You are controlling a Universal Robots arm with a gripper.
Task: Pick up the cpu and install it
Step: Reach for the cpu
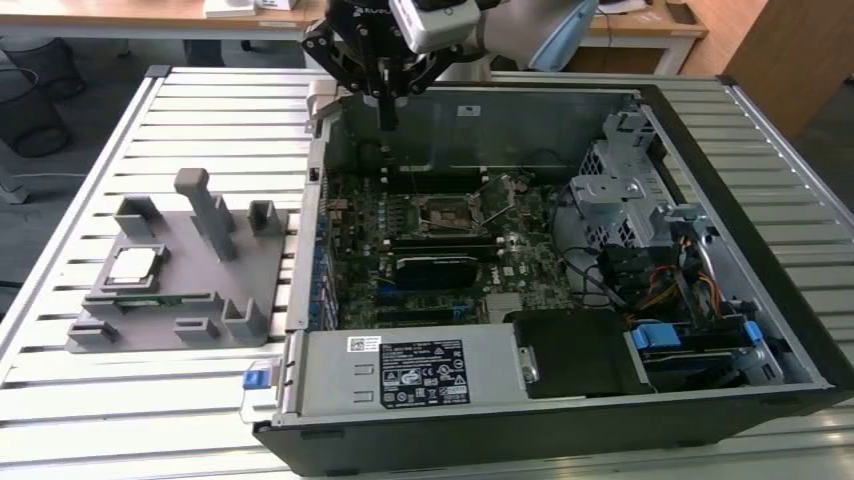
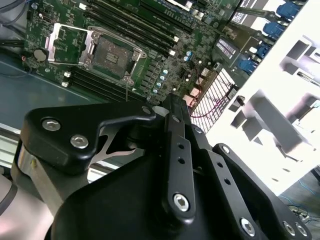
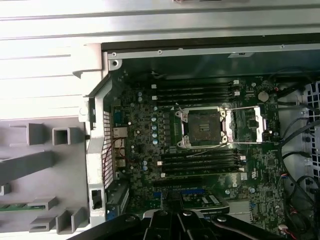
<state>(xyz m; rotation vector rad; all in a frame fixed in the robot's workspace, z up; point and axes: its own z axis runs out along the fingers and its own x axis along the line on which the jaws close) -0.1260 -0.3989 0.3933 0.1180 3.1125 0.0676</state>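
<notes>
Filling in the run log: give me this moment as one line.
hand: shut, empty, over computer case | cpu: on grey holder | socket: open, empty

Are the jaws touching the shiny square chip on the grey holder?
Apart. In the exterior view the chip lies on the holder; the jaws hang over the computer case, to the holder's right in that view.
</notes>
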